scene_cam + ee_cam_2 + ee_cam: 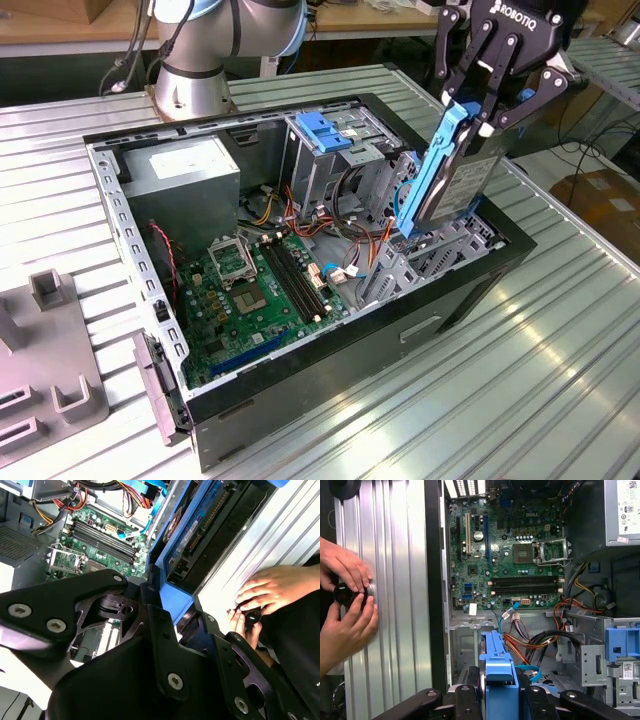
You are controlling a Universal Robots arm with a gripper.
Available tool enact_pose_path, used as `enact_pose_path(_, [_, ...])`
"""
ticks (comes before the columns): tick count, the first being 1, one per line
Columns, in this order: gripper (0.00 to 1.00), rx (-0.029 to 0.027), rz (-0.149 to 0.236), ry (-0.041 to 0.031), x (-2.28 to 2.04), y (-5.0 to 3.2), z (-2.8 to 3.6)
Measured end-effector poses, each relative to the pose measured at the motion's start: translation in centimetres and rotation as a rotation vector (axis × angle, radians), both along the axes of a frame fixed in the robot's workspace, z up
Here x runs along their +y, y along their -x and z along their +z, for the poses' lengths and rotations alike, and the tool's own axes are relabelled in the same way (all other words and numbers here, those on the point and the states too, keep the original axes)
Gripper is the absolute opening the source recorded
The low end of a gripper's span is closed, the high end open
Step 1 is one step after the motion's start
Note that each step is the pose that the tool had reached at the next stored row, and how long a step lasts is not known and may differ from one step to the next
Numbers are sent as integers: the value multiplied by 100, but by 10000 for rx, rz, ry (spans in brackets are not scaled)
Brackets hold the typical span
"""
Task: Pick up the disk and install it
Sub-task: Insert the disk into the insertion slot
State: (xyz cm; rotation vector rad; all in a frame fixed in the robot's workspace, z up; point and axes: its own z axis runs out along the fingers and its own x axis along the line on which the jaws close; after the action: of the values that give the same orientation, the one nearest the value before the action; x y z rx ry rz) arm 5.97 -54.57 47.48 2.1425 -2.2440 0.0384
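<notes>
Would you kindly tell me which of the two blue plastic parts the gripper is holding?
The bracket framing the disk, clamped in the gripper over the case; the latch tab sits free on the drive cage.

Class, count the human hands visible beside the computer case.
2. One hand and the other hand meet over the ribbed table beside the open case, pinching a small black object. More may be out of view.

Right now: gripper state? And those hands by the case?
Gripper: shut on the disk, held tilted over the open computer case.
Person's hands: holding a small black round object.
</notes>
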Motion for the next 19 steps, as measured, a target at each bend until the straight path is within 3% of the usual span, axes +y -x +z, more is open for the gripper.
enact_pose_path(7, [37,0,-2,-5,0,-1,-97])
enact_pose_path(9, [37,-1,-3,-73,-11,-3,-109])
enact_pose_path(19, [37,1,-2,-79,-43,-3,-151])
